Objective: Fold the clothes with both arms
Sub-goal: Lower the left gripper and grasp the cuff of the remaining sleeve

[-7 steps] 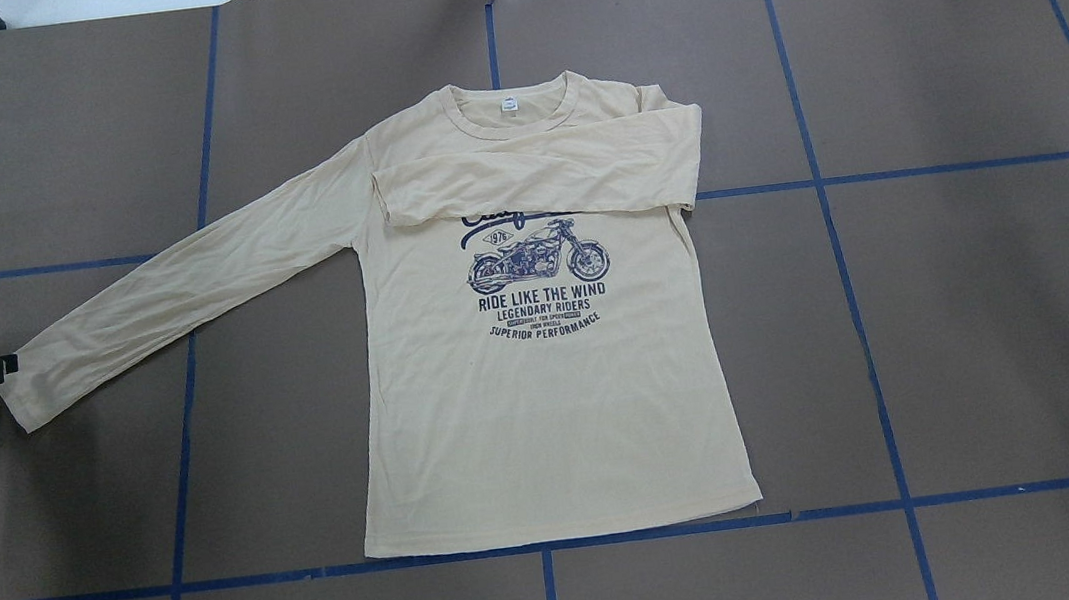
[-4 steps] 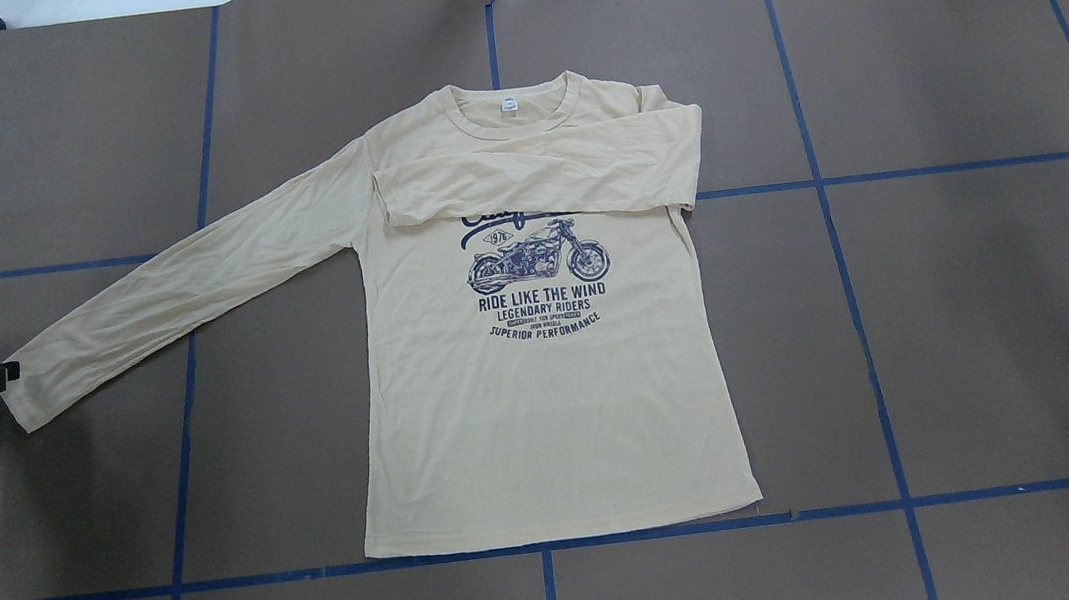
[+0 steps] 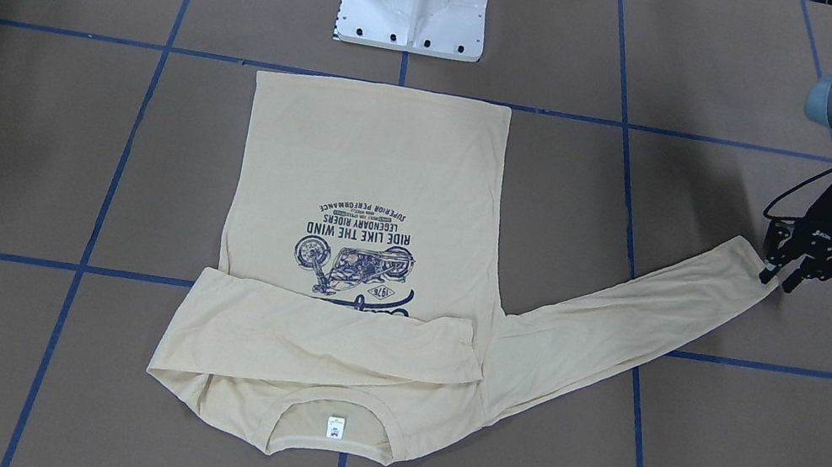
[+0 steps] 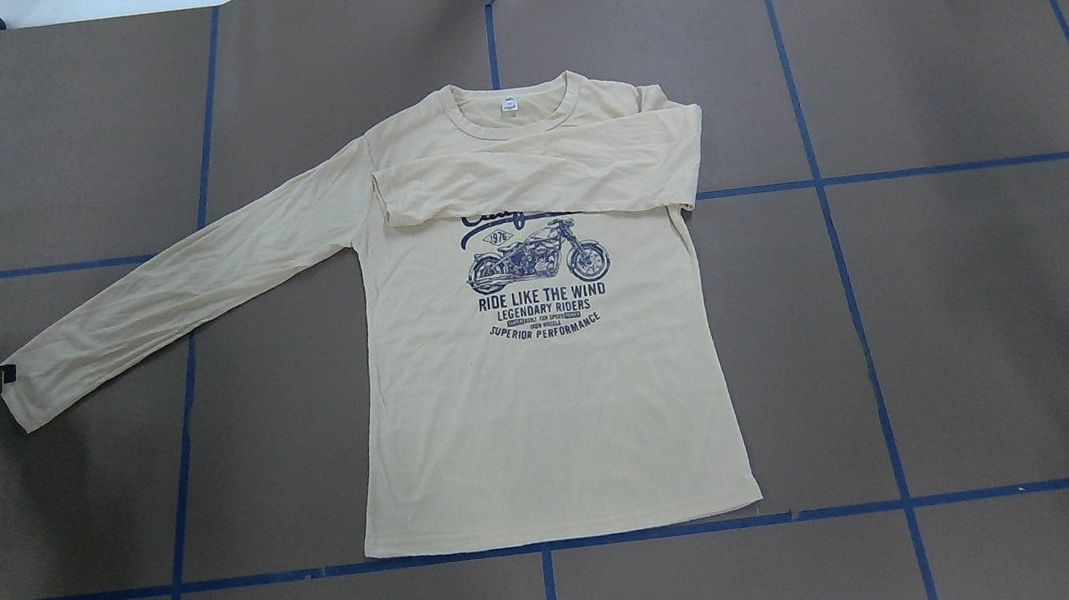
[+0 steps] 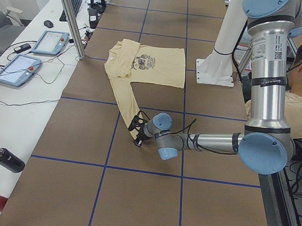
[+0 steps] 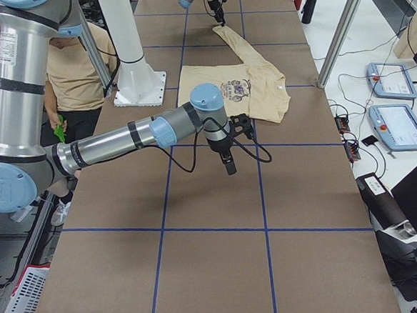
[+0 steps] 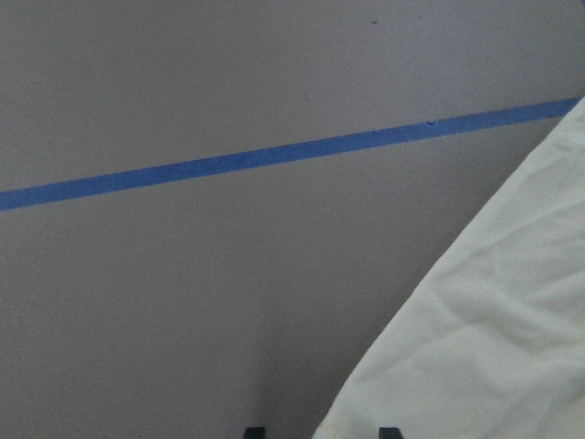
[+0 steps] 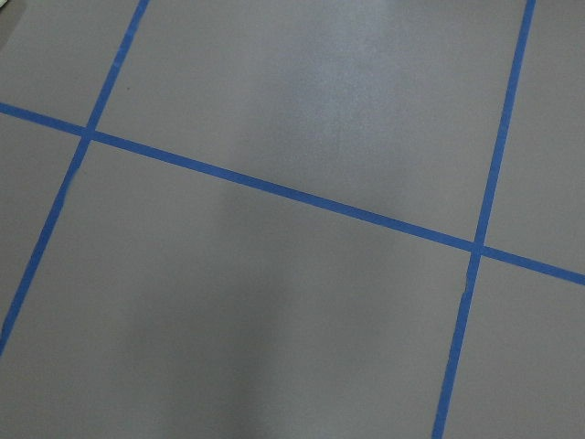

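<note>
At the bench's left edge, the left gripper (image 3: 775, 282) gapes astride the cuff (image 4: 20, 399) of the shirt (image 4: 548, 419), which lies flat mid-bench, print up. A shallow close could catch one layer or miss, and thin knit may slip. Right gripper (image 6: 229, 168) hovers off the shirt, open and empty. Base (image 3: 412, 10) stands well apart from the cuff, seemingly out of the way.

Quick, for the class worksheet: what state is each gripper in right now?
Left gripper: open, jaws at the sleeve cuff.
Right gripper: open, empty.
</note>
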Available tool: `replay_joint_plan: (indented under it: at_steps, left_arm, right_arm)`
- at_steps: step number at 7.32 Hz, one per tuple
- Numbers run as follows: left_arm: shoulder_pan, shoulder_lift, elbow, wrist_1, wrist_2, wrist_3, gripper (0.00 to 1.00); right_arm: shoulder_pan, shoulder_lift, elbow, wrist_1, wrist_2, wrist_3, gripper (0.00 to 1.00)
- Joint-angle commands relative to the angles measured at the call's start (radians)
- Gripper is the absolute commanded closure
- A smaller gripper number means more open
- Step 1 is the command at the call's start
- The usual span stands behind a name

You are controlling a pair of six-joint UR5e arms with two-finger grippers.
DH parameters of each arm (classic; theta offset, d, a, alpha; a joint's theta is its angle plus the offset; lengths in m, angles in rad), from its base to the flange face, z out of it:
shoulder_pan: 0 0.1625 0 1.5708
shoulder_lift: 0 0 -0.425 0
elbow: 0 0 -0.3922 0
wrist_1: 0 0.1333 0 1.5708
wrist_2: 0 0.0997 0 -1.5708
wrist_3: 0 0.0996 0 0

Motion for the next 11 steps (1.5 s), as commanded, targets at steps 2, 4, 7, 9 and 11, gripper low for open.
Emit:
replay_joint_plan:
  at_steps: [2,4,7,9,11]
  left_arm:
    - [0.010,0.000,0.000,-0.004,0.000,0.002,0.86]
    - [0.011,0.012,0.000,-0.026,0.000,0.002,1.00]
    - [0.004,0.035,-0.087,-0.026,-0.090,0.034,1.00]
    - [-0.027,-0.021,-0.189,0.149,-0.141,0.034,1.00]
    - [-0.029,-0.203,-0.358,0.557,-0.140,0.034,1.00]
  right_arm:
    - [0.000,0.003,-0.002,-0.001,0.000,0.000,0.00]
    - [0.000,0.003,-0.002,-0.001,0.000,0.000,0.00]
    - [0.000,0.009,-0.002,-0.001,0.000,0.005,0.00]
    - [0.000,0.009,-0.011,0.000,-0.003,0.009,0.00]
    - [0.000,0.010,-0.012,-0.001,-0.004,0.012,0.00]
